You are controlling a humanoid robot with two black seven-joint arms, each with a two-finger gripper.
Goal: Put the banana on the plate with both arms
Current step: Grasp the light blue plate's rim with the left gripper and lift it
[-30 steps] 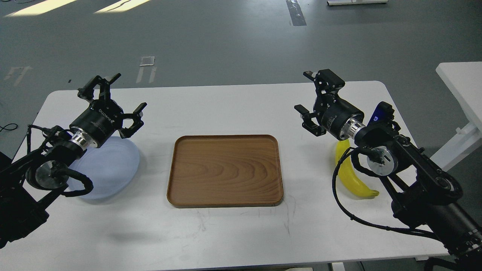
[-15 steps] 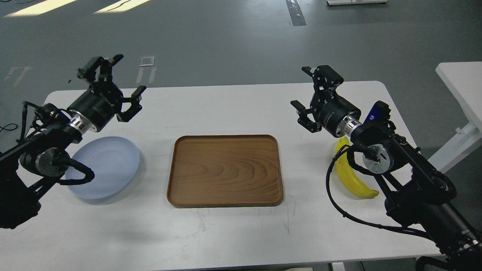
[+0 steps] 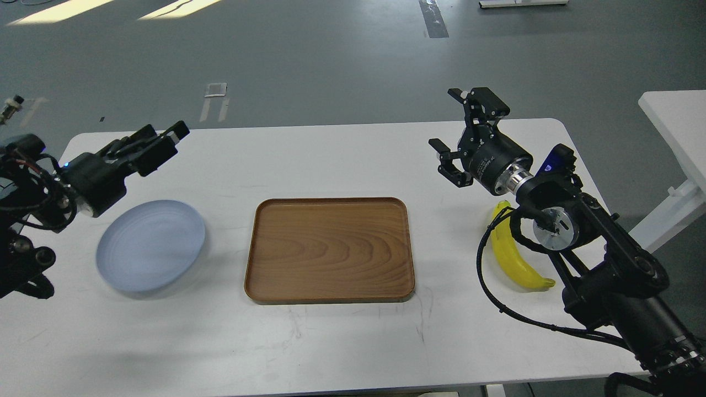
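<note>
Head view: banana (image 3: pixel 515 259) lies flat on the white table (image 3: pixel 342 342) at the right, about midway between the front and back edges, partly hidden under the right arm's wrist and cable. Curved, bright yellow, dark tip toward the front right. Plate (image 3: pixel 150 244) sits at the far left of the table, nothing on it. Wooden tray (image 3: pixel 330 249) lies between them, also bare. Banana and plate are well apart.

Right gripper (image 3: pixel 460 132) hovers above the table behind the banana, fingers spread wide, nothing between them, not touching the fruit. Left gripper (image 3: pixel 160 144) is seen side-on and dark beyond the plate; fingers cannot be told apart, so cannot tell if spread or closed. Nothing visible in it.

Handling, as judgement: banana is likely light, firm but bruisable, with smooth and slightly slippery skin. The curved shape may roll or pivot if pinched off-centre. Best hold is probably across the thick middle of the body, fingers straddling the narrow width, with moderate squeeze. Avoid the tapered ends, since it would swing there. The middle is currently shadowed by the wrist, so the gripper needs to turn down over it. The plate looks shallow and light and could slide if bumped on release.
</note>
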